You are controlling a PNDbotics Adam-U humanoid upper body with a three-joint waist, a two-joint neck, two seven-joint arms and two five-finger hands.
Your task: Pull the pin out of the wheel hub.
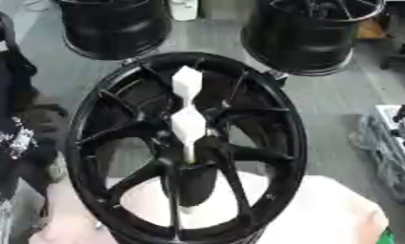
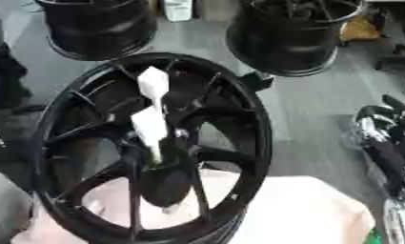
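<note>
A large black spoked wheel hub [image 1: 276, 119] lies on a pale cloth-covered stand [image 1: 322, 214], filling the middle of both views. A white pin [image 1: 188, 125] with two wider faceted sections stands up out of the hub's centre bore; its thin lower end goes into the bore. No hand touches the pin or the hub. My right hand [image 2: 379, 125] shows at the right edge of the right eye view, black with silver joints, fingers up and relaxed, well clear of the rim. A dark shape with silver parts at the left edge is my left hand [image 1: 14, 138]; it is blurred.
Two more black wheels stand on the grey floor behind, one at the back left [image 1: 114, 26] and one at the back right [image 1: 309, 35]. A white object [image 1: 185, 8] sits between them. Grey floor shows to the right of the hub.
</note>
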